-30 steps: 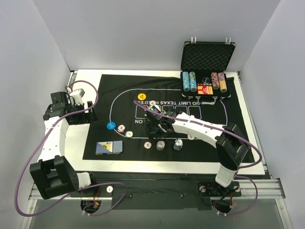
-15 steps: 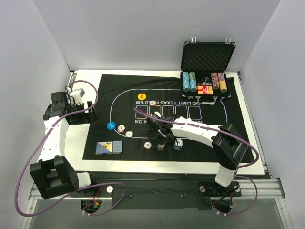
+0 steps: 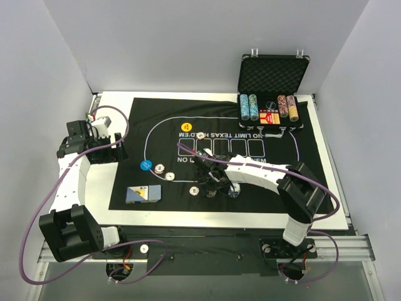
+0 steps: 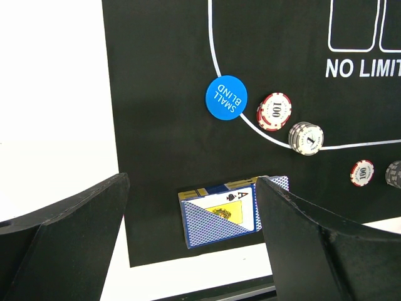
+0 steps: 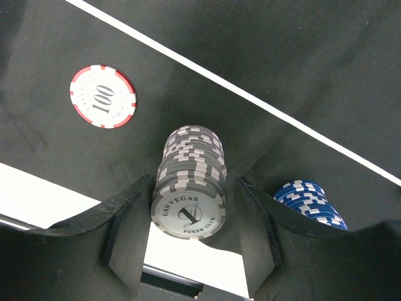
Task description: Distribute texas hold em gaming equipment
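Grey stack (image 5: 188, 213) "LAS VEGAS POKER CLUB" btwn right gripper (image 5: 194, 180) fingers, "100" chip (image 5: 103, 96)

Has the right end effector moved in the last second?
Yes. The right end effector has moved toward the near edge of the mat, away from the printed card boxes, and now straddles the grey chip stack.

Robot lab cell — plain grey partition walls (image 3: 188, 44), aluminium frame rail (image 3: 348, 241) (near edge), white table (image 3: 116, 103).
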### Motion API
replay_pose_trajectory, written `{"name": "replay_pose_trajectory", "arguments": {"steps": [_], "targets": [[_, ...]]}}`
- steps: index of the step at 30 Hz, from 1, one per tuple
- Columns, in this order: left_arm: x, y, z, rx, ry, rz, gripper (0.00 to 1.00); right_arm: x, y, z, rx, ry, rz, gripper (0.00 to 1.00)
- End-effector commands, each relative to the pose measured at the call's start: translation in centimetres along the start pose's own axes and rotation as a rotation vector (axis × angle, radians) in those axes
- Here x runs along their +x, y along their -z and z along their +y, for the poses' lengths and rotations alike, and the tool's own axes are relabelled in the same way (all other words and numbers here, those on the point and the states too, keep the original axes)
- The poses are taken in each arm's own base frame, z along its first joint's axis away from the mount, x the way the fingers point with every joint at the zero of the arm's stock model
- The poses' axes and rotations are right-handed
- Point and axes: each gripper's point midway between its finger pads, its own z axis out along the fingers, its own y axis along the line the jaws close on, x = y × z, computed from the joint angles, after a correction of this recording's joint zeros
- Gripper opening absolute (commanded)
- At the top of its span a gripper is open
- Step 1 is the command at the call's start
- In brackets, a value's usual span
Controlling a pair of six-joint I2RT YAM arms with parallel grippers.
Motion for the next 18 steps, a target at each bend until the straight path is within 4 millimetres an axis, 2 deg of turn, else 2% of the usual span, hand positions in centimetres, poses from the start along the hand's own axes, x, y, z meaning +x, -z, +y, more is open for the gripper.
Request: {"name": "replay_pose_trajectory", "arguments": {"steps": [1, 10, 15, 17, 18], "targets": [[-1.7, 1.0, -0.1, -0.002, -0.034, -0.067, 0.93, -0.3, 1.3, -0.1, 0.002, -0.009, -0.025, 0.47], [-1.4, 0.8, 0.1, -0.005, -0.029, -0.065, 0.93, -2.0, 4.1, -0.4, 0.013, 0.007, -0.072, 0.43], [-1.3, 0.6, 0.2, -0.008, -0.031, -0.063, 0.93, -3.0, 4.5, -0.2, -0.004, 0.005, -0.076, 0.42], [-1.3, 0.6, 0.2, -0.011, -0.032, -0.063, 0.93, -2.4, 3.7, -0.3, 0.006, 0.018, -0.041, 0.47], [-1.2, 0.6, 0.2, -0.011, -0.033, -0.061, 0.93, -2.1, 3.5, -0.4, 0.012, 0.022, -0.029, 0.56]]}}
